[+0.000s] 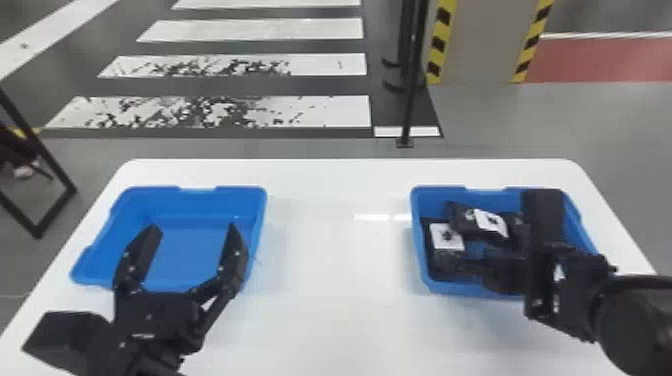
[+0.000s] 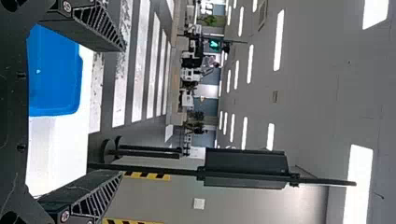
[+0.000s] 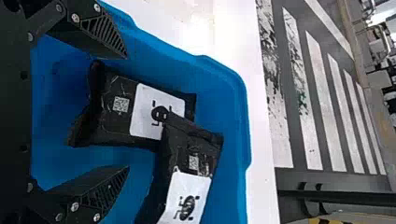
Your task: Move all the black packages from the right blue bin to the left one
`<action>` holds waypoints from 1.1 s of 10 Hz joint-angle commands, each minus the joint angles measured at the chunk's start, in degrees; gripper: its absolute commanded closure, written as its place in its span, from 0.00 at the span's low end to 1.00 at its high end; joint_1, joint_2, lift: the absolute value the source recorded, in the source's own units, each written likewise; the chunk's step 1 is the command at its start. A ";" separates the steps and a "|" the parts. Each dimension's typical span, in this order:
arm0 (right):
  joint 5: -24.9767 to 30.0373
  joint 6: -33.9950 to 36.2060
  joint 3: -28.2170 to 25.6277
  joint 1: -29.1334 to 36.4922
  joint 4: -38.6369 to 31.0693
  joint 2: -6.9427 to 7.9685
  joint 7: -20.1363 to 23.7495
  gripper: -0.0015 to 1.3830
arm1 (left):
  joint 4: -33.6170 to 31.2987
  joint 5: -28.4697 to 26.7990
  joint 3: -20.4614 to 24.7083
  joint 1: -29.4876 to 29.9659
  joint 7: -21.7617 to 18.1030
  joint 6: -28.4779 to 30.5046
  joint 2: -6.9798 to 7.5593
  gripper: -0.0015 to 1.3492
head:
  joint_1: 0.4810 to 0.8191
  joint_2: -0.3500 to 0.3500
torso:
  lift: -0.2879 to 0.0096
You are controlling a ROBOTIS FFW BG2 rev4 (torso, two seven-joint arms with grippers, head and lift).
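Ahead of the open right gripper, the nearer black package looks light and soft, best pinched across its middle.

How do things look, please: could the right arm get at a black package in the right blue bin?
Probably yes: the right gripper is open at the bin, and the near end of one black package looks uncovered before it, though another package overlaps the far end.
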 commanded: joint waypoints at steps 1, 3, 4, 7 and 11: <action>-0.14 0.07 1.02 -0.48 0.84 -0.17 0.07 0.14 | 0.25 0.02 0.00 -0.13 -0.08 -0.17 0.00 0.07 | 0.63 0.58 | 0.50; -0.14 -1.47 1.82 -1.04 1.40 -0.25 0.07 0.14 | 0.39 0.14 0.00 -0.13 -0.17 -0.31 0.00 0.07 | 0.63 0.59 | 0.50; -0.14 -1.89 2.16 -1.60 1.97 -0.25 0.07 0.14 | 0.53 0.14 0.00 -0.13 -0.25 -0.31 0.00 0.07 | 0.63 0.60 | 0.50; 0.32 -3.30 2.28 -2.59 3.94 -0.17 -0.01 0.14 | 0.67 0.25 -0.11 -0.27 -0.34 -0.46 0.00 0.07 | 0.63 0.60 | 0.50; 0.20 -4.14 2.28 -3.85 6.61 -0.17 -0.63 0.15 | 0.95 0.37 -0.22 -0.41 -0.43 -0.88 -0.09 0.07 | 0.63 0.58 | 0.50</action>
